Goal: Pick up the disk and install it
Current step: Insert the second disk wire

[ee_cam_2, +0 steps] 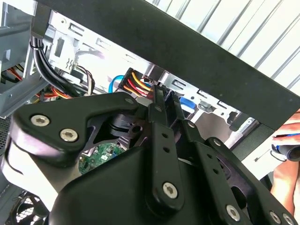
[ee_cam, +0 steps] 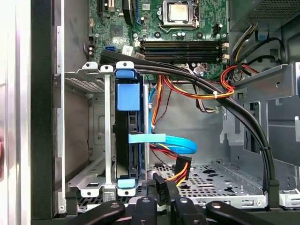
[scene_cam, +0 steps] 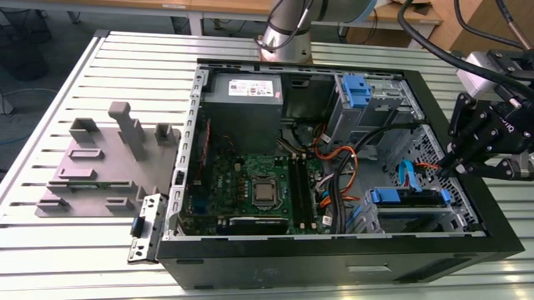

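Note:
The disk (scene_cam: 407,198), dark with blue side rails, sits edge-up in the metal drive cage (scene_cam: 454,215) at the case's corner nearest the exterior view's right. In the first wrist view the disk (ee_cam: 127,98) stands in the cage slot between the rails. My gripper (scene_cam: 449,170) hangs over the case's right wall, just above the cage. In both wrist views its black fingers (ee_cam: 157,187) are closed together with nothing between them. The gripper (ee_cam: 162,183) tips sit beside a black power plug (ee_cam: 182,165) with red, yellow and orange wires. The gripper (ee_cam_2: 164,101) and that plug (ee_cam_2: 133,86) are also close together here.
The open computer case (scene_cam: 334,262) lies on a slatted metal table (scene_cam: 125,69), with motherboard (scene_cam: 250,187), power-supply box (scene_cam: 244,94) and a blue bracket (scene_cam: 354,90) in the upper bay. Cable bundles (ee_cam: 234,103) cross near the cage. A grey fixture plate (scene_cam: 100,169) lies left. A person's hand (ee_cam_2: 283,164) is outside the case.

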You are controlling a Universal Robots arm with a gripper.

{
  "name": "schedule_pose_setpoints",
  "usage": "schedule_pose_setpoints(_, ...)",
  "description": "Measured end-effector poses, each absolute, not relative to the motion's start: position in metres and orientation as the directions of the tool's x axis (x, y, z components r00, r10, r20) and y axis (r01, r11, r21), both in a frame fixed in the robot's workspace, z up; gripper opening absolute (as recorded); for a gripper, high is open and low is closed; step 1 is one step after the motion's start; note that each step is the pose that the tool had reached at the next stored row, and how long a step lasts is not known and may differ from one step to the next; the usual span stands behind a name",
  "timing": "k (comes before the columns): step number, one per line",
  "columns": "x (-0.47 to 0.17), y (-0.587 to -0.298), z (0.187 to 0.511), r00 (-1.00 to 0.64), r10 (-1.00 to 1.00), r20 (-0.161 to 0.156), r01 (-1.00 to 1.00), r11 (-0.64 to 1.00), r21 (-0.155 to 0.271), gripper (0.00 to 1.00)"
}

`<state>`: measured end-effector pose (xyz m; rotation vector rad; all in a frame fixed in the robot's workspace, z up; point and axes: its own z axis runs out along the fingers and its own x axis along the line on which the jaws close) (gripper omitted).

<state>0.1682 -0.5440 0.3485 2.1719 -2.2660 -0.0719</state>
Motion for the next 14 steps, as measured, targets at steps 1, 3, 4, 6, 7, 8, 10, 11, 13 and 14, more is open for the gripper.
schedule_pose_setpoints(1, 0.168, -0.544, 0.349, -0.043, -0.999, -0.03, -0.999, 0.042, 0.034, 0.22)
schedule_pose_setpoints(3, 0.168, -0.544, 0.349, -0.043, -0.999, -0.03, -0.999, 0.042, 0.034, 0.16)
schedule_pose_setpoints(4, 0.168, -0.544, 0.349, -0.043, -0.999, -0.03, -0.999, 0.042, 0.034, 0.16)
schedule_pose_setpoints(6, 0.168, -0.544, 0.348, -0.043, -0.999, -0.03, -0.999, 0.042, 0.034, 0.16)
schedule_pose_setpoints(7, 0.168, -0.544, 0.349, -0.043, -0.999, -0.03, -0.999, 0.042, 0.034, 0.16)
schedule_pose_setpoints(8, 0.168, -0.544, 0.348, -0.043, -0.999, -0.03, -0.999, 0.042, 0.034, 0.16)
schedule_pose_setpoints(10, 0.165, -0.544, 0.349, -0.043, -0.999, -0.03, -0.999, 0.042, 0.034, 0.16)
schedule_pose_setpoints(11, 0.162, -0.544, 0.349, -0.043, -0.999, -0.03, -0.999, 0.042, 0.034, 0.16)
schedule_pose_setpoints(13, 0.159, -0.544, 0.348, -0.043, -0.999, -0.03, -0.999, 0.042, 0.034, 0.16)
schedule_pose_setpoints(14, 0.158, -0.545, 0.348, -0.043, -0.999, -0.03, -0.999, 0.042, 0.034, 0.16)
